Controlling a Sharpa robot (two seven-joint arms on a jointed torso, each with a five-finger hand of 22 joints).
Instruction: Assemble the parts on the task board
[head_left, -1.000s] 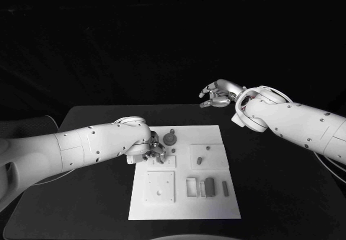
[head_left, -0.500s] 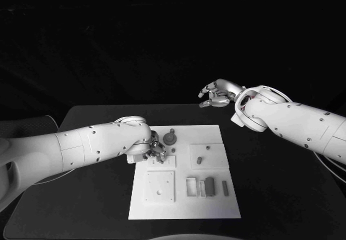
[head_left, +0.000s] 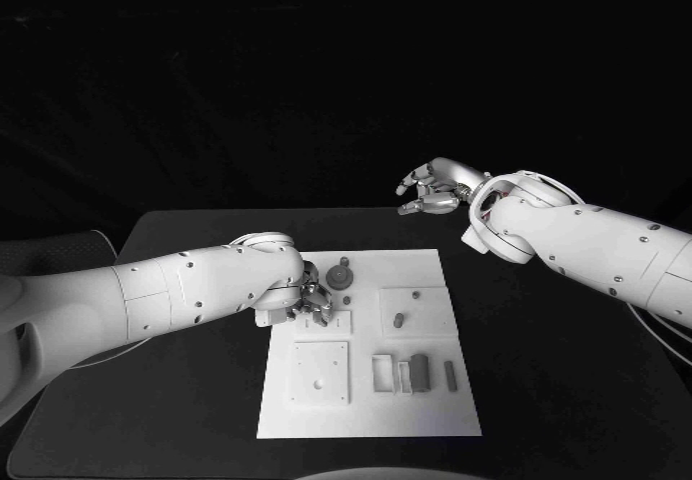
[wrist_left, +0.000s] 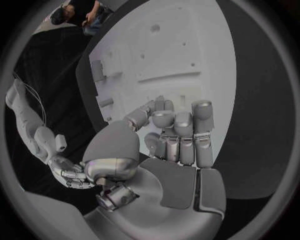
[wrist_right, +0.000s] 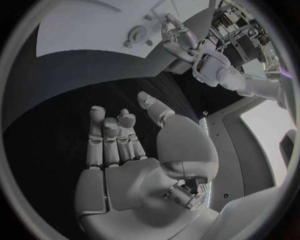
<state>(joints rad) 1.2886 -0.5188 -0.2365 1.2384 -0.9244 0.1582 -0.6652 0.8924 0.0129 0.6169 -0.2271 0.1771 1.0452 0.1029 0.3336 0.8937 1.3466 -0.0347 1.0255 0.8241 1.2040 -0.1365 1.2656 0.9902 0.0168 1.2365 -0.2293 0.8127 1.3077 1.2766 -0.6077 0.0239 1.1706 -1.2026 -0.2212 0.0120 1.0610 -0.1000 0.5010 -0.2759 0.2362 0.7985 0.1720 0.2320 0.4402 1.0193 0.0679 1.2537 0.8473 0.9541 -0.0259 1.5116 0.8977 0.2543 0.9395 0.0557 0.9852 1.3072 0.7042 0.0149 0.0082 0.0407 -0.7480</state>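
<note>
The white task board (head_left: 368, 400) lies in the middle of the black table. A round grey part (head_left: 340, 275) sits near the board's far edge, a small peg (head_left: 397, 321) stands in a square block, and dark oblong parts (head_left: 420, 372) lie toward the near right. My left hand (head_left: 304, 298) hovers over the board's far left, with its fingers (wrist_left: 178, 135) curled in against the thumb above a small square block (head_left: 332, 322). Whether it pinches a part is hidden. My right hand (head_left: 433, 188) hangs high beyond the table's far right, fingers apart and holding nothing.
A larger square block (head_left: 320, 373) and a rectangular frame (head_left: 382, 374) sit on the board's near half. Bare black table (head_left: 188, 400) surrounds the board on all sides. The right wrist view shows the board (wrist_right: 87, 25) and my left hand (wrist_right: 175, 35) from afar.
</note>
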